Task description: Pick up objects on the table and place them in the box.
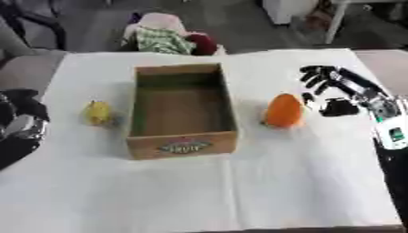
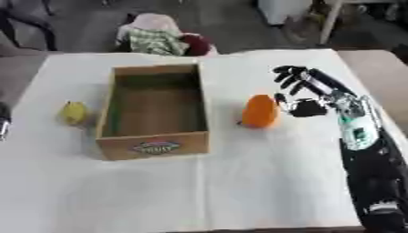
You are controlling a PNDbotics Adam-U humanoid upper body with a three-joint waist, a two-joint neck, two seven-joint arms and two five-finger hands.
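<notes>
- Box [image 1: 182,146]: brown cardboard; its front wall carries an oval label in red and green.
- Orange fruit [image 1: 283,110], right of the box: plain bright orange.
- Yellow fruit [image 1: 98,112], left of the box: yellow.
- Tablecloth [image 1: 239,191] under the box: white.
- Right hand [image 2: 307,87], right of the box: black with silver parts.
- Left hand [image 1: 20,123], left of the box: black and silver.

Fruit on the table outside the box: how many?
2. An orange fruit lies right of the box, beside the right hand. A yellow fruit lies left of it. The box looks empty; none seem hidden.
</notes>
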